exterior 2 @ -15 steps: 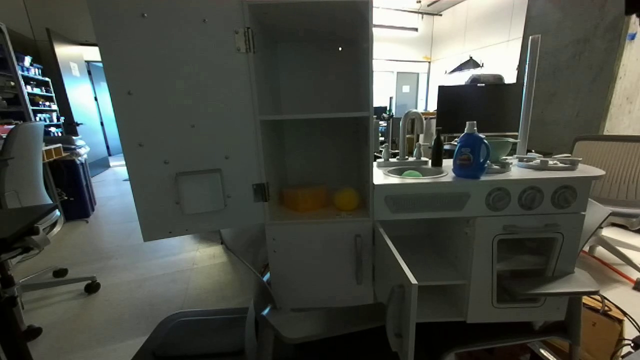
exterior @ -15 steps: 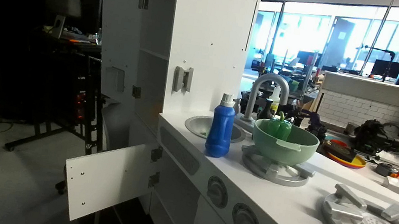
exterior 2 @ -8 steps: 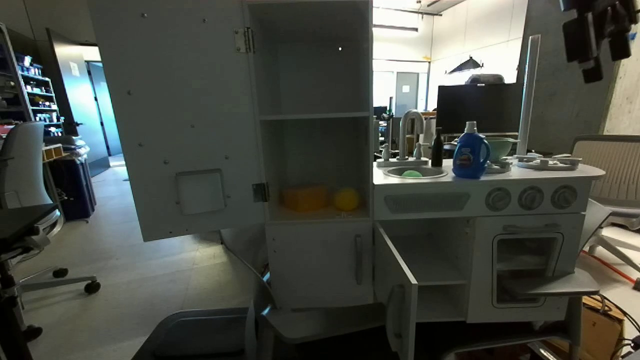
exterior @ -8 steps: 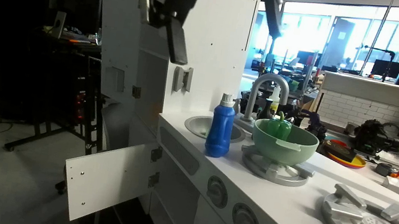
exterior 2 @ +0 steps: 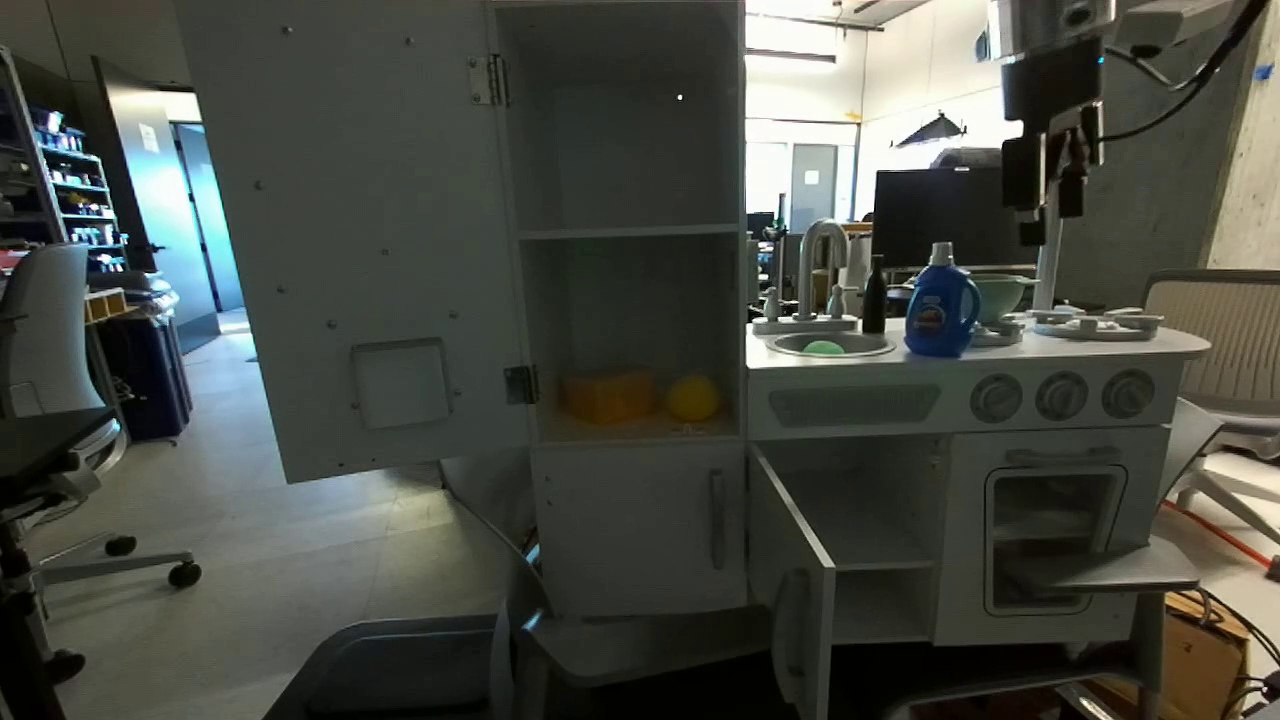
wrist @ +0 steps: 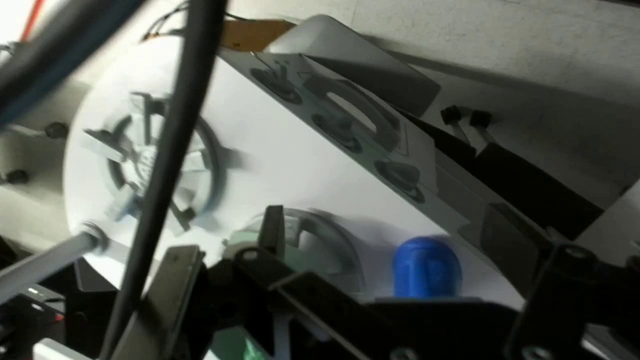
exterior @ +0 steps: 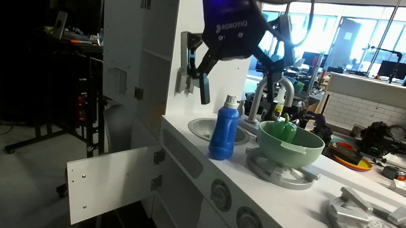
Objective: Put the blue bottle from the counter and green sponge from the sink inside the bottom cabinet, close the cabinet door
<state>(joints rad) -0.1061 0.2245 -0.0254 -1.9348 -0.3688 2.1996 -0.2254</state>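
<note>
Play kitchen point(exterior 2: 640, 530): stands in a robotics lab, part office
Robot arm point(exterior 2: 1050, 25): right, over the play kitchen
Shelves point(exterior 2: 88, 188): packed, far left
Chair point(exterior 2: 45, 320): office type, near left
Monitors point(exterior: 402, 70): far right, before glass wall point(exterior: 371, 34)

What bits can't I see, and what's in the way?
Green sponge: underside hidden by the sink rim, in an exterior view.
Blue bottle: label writing too small to read, in an exterior view.
Stove burner: partly behind a black cable, wrist view.
Green pepper: bottom hidden by the bowl, in an exterior view.
Robot arm: cut off by the top edge, both exterior views.
</note>
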